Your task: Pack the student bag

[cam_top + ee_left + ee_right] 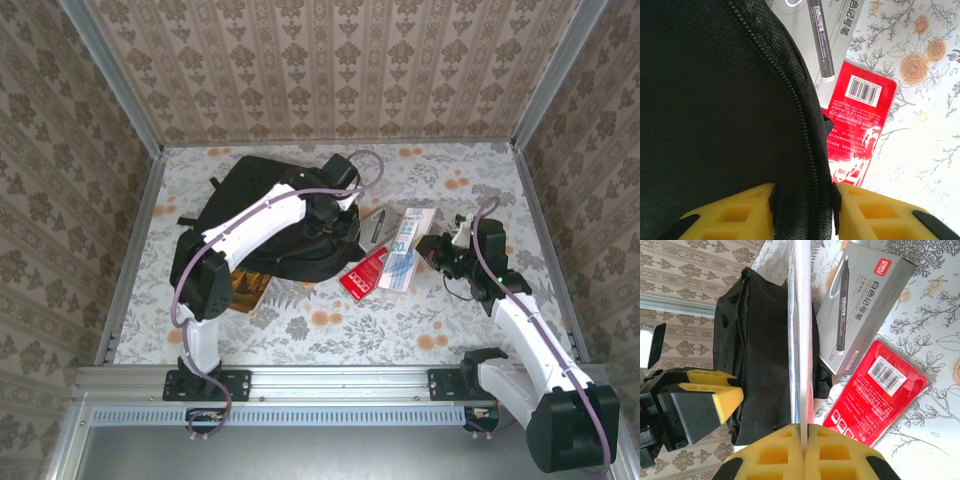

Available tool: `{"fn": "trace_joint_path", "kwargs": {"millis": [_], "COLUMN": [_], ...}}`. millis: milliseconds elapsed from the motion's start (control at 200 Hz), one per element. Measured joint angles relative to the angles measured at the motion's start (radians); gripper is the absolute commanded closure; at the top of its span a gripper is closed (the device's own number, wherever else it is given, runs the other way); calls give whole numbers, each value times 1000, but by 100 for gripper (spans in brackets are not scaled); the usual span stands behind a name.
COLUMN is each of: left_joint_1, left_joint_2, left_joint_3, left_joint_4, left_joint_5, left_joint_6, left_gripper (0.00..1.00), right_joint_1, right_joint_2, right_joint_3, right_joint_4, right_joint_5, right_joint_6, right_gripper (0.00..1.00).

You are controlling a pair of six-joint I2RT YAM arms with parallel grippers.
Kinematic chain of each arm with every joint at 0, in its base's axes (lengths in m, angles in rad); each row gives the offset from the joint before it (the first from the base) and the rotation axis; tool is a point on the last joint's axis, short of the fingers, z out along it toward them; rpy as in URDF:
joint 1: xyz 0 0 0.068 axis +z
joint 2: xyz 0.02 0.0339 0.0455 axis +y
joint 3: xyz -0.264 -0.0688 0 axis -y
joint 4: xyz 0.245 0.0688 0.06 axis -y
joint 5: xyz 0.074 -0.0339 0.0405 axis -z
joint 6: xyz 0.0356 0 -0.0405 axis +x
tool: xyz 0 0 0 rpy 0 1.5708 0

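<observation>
— What is hard to make out?
— Much of the bag [250, 195] lies under the left arm in the top view. The left wrist camera crops it to black cloth and a zip. A brown book [245, 287] pokes out from under the bag's near edge, mostly covered. The thin booklet [800, 330] in the right gripper [804, 440] is edge-on to that wrist camera, so its cover cannot be read there.
— What else is around?
— A grey pen box [865, 300] and a red packet [875, 390] lie side by side on the flowered table [330, 335], just beside the bag's right side. From the right wrist, the upright booklet cuts across the view of the bag.
— And the grippers?
— The right one is clamped on the booklet's edge, to the right of the bag and apart from it. The left gripper [802, 207] sits on the bag's right side, one finger on either side of the zip. Black cloth fills the gap between the pads, but I cannot tell whether it is being squeezed
</observation>
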Motion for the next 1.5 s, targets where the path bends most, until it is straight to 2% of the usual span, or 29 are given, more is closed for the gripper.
{"fn": "trace_joint_path", "kwargs": {"millis": [145,515,865,1170,1305,1430,1500], "left_joint_1": [-2,31,214,386,416,418,412], "left_joint_2": [3,-19,-244,-393,-414,-418,-414], "left_joint_3": [0,0,-3,-112,-140,-164,-168], "left_joint_4": [2,2,19,151,197,220,216], "left_joint_5": [0,27,125,286,320,333,330], "left_joint_6": [5,2,-63,-214,-252,-262,-261], "left_gripper": [100,100,100,100,100,100,87], "right_joint_1": [-2,-11,23,245,323,352,348], "right_joint_2": [0,0,35,257,393,519,546], "right_joint_3": [-11,-21,27,263,406,511,523], "right_joint_4": [21,40,59,101,131,147,137], "right_joint_5": [-6,-6,-13,24,42,63,99], "right_joint_6": [14,19,58,108,140,159,158], "right_gripper": [100,100,100,100,100,100,100]}}
